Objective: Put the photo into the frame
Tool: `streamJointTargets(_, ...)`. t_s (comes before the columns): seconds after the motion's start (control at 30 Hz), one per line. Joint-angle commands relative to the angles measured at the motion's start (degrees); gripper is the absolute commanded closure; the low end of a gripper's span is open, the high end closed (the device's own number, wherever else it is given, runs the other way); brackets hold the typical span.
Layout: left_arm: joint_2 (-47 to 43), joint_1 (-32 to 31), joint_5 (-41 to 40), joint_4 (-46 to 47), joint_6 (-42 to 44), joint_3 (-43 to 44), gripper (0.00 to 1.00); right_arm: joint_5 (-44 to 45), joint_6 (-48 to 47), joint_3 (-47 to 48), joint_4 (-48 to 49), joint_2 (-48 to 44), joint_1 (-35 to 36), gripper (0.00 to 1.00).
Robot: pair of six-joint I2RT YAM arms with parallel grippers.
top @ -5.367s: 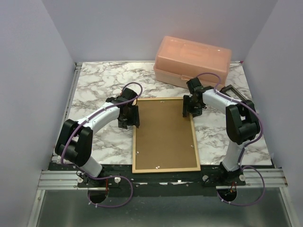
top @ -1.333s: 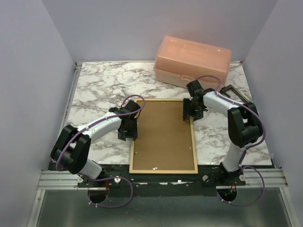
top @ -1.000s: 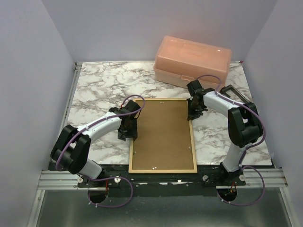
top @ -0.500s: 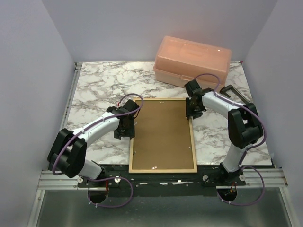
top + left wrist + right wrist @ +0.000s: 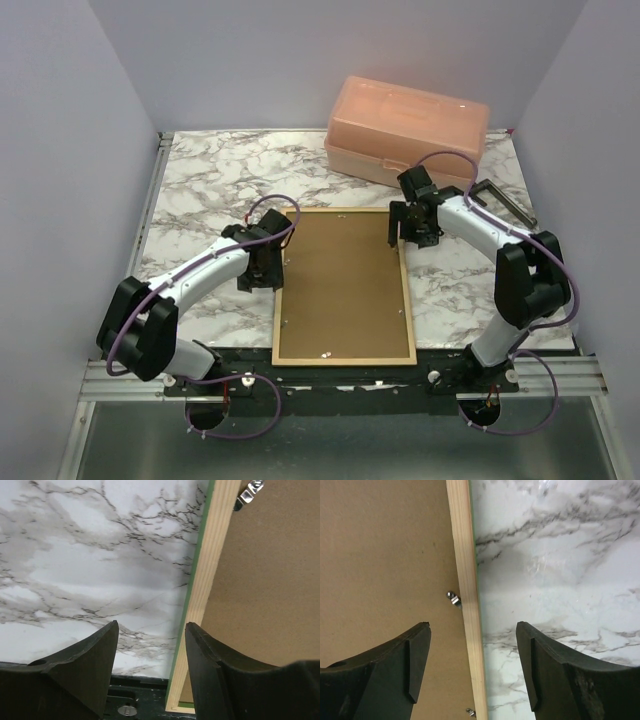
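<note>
1. Centre-left, our left gripper hangs part open, empty.
2. Centre, the thin green-faced pale-wood frame lies face down around a brown hardboard backing panel; stiff and light, we judge, so pinch a rail.
3. Upper right, our right gripper gapes empty over its rail.

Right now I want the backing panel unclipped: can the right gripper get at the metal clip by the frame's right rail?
Probably yes. The right gripper hangs open over the right rail of the frame. The metal clip at the edge of the backing panel lies bare between its fingers, with nothing over it.
</note>
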Motion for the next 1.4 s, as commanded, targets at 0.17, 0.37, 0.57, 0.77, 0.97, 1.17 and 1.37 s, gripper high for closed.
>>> streamJointTargets(0.17,2.86,1.36,19.10,13.56,0.05,-6.29,0.41,-11.38,3.93,-7.81,1.08,-1.69,0.08,0.22)
streamJointTargets(0.37,5.48,1.34,25.26,18.54,-1.34,-9.45,0.42,-15.93,2.59,-4.28,2.86,2.95,0.18,0.22)
streamJointTargets(0.57,4.69,0.55,30.71,22.84,-3.46,-12.63,0.45,-17.53,1.18,7.63,0.76,13.77,3.95,0.22)
streamJointTargets(0.77,2.11,-1.24,33.41,24.96,-7.70,-15.09,0.45,-19.38,1.94,20.26,-1.08,23.40,6.40,0.22)
streamJointTargets(0.97,1.62,-7.67,38.38,32.23,-16.78,-16.19,0.46,-19.58,1.00,42.19,-9.33,35.38,10.89,0.22)
streamJointTargets(1.17,6.64,-17.32,38.57,32.17,-20.05,-8.62,0.45,-13.08,-0.35,46.59,-11.58,37.10,11.86,0.13)
streamJointTargets(1.37,7.24,-22.29,41.33,32.66,-20.49,-6.25,0.39,-0.94,-0.68,39.80,-12.19,29.65,11.78,0.00)
